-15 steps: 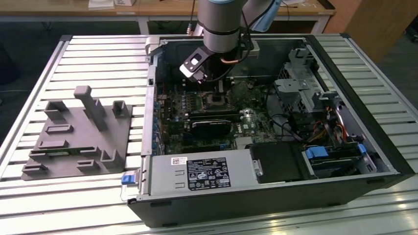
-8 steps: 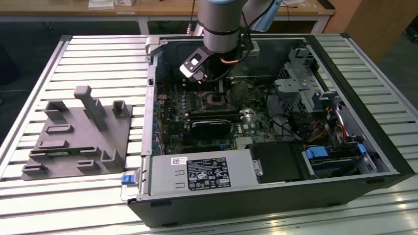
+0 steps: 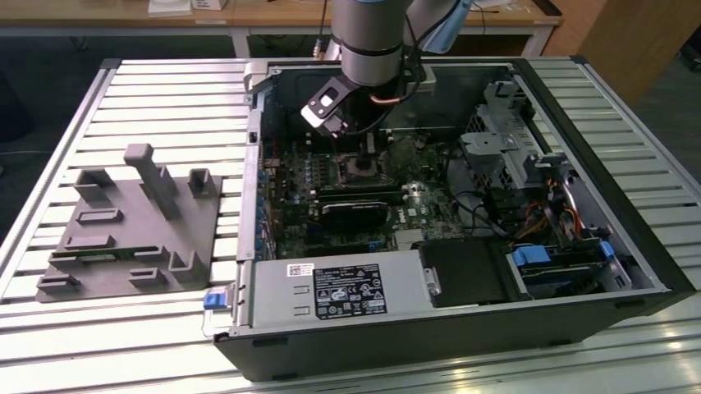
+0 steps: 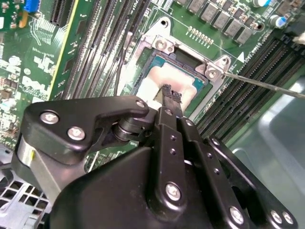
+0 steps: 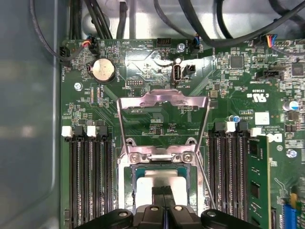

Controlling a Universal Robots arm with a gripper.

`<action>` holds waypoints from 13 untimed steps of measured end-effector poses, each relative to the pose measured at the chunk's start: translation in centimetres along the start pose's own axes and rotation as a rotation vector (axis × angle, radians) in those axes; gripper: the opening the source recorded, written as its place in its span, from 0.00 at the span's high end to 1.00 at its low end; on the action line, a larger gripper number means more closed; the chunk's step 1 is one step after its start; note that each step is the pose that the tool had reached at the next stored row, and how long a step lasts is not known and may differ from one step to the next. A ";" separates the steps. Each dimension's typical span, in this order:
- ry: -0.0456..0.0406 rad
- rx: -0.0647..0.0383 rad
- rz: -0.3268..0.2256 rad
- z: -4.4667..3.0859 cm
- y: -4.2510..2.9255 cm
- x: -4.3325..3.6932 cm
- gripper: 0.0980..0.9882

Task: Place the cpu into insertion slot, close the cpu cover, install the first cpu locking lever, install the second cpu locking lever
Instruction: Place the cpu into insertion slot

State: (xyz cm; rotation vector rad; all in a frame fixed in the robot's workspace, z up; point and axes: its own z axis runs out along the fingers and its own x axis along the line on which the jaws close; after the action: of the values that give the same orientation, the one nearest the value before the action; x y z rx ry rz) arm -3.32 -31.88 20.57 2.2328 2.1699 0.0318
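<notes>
The cpu [image 4: 159, 76] lies flat in the insertion slot [image 4: 153, 53], its pale silvery face up; in the first wrist view the cpu [image 5: 162, 177] sits just below the hinge bar of the insertion slot [image 5: 157, 156]. The cpu cover [image 5: 162, 101] is swung open and lies back over the green board. My gripper [image 4: 171, 93] is shut, fingertips together with nothing between them, right over the middle of the chip. A thin lever rod [image 4: 262, 84] sticks out beside the socket. In the exterior view my gripper [image 3: 365, 153] reaches down into the case over the insertion slot [image 3: 359, 169].
Black memory slots [image 5: 88, 181] flank the socket on both sides. A black card [image 3: 353, 207] and the grey power-supply box [image 3: 334, 287] lie nearer the case front. A grey fixture block [image 3: 126, 230] stands on the slatted table at the exterior view's left.
</notes>
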 end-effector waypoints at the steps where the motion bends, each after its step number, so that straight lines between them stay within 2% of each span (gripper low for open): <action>1: 0.0001 0.000 0.000 -0.21 0.01 0.00 0.99; 13: -0.0001 0.000 0.000 -3.24 0.11 -0.02 0.99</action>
State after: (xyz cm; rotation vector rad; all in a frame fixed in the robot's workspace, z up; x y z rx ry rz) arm -3.32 -31.88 23.81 2.2328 2.1700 0.0316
